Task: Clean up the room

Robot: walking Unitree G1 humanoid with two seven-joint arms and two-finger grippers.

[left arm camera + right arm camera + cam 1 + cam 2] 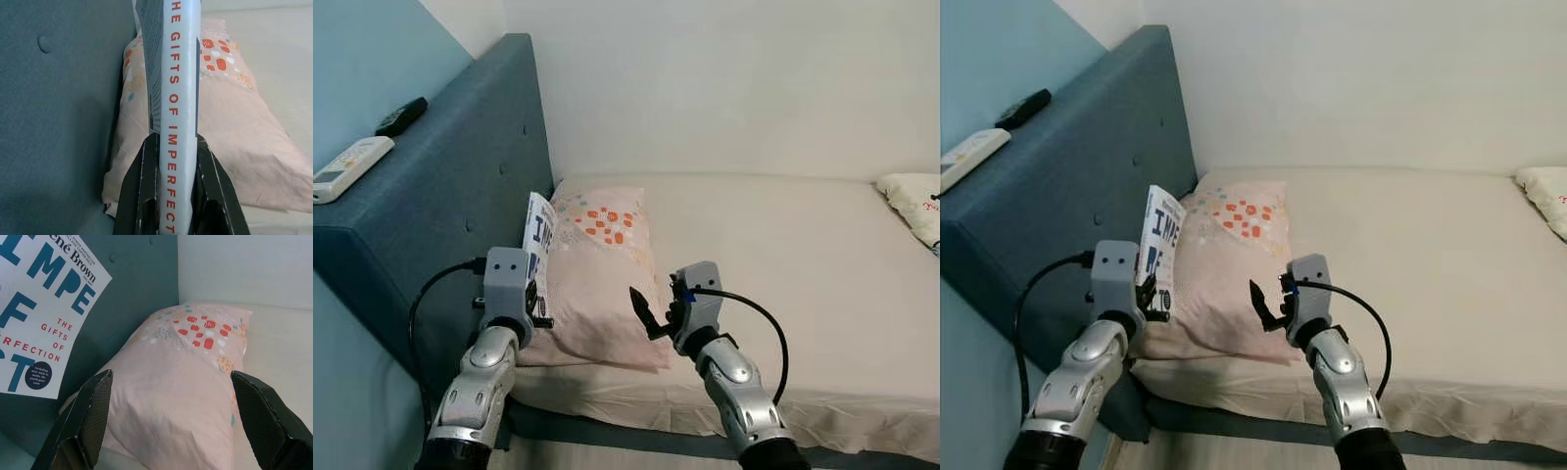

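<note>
Left gripper (177,188): both black fingers are pressed against the sides of a white paperback book (538,245), one on each cover, with the spine facing the wrist camera. The book stands upright in the lower left of the head view, between the teal upholstered headboard (460,186) and the pink pillow (602,284). Its front cover carries large blue lettering and smaller red lettering; the spine shows red capitals.

Right gripper (171,423): fingers spread wide apart, nothing between them. It hangs in the lower centre of the head view, just beside the pillow's near right corner — no contact can be confirmed. The right wrist view looks across the pillow toward the headboard, with the book cover at its upper left.

Pillow: lies at the head of the bed (783,274), against the headboard, with an orange-red spotted patch toward its far end. The bed sheet is cream, slightly wrinkled along the near edge.

Headboard top ledge, upper left of frame: a white remote control (347,168) and, farther back, a black remote control (401,116) — well apart from both grippers.

Far right edge of frame: a white pillow (913,204) with small printed marks, partly cut off.
</note>
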